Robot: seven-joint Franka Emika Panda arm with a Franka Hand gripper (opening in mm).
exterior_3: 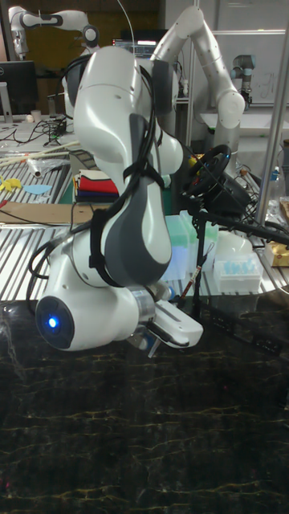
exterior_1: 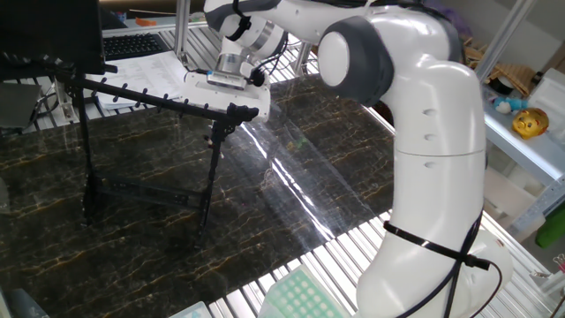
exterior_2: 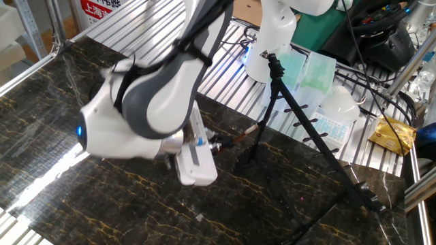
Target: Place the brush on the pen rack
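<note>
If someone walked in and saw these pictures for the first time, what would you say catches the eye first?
The big white robot arm dominates every view, bent over the dark marble table. Next comes the black pen rack, whose pegged top bar runs beside the arm's hand. Close to the hand, the brush with its red-orange section sticks out towards the rack's legs; the hand grips it.

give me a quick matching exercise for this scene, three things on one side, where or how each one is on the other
Things:
1. brush
2. pen rack
3. gripper

Places or states:
A. stands upright on the dark marble table
B. well above the table beside the rack's leg
C. thin stick with a red-orange section, angled at the gripper's tip

Pairs: 1-C, 2-A, 3-B
</note>
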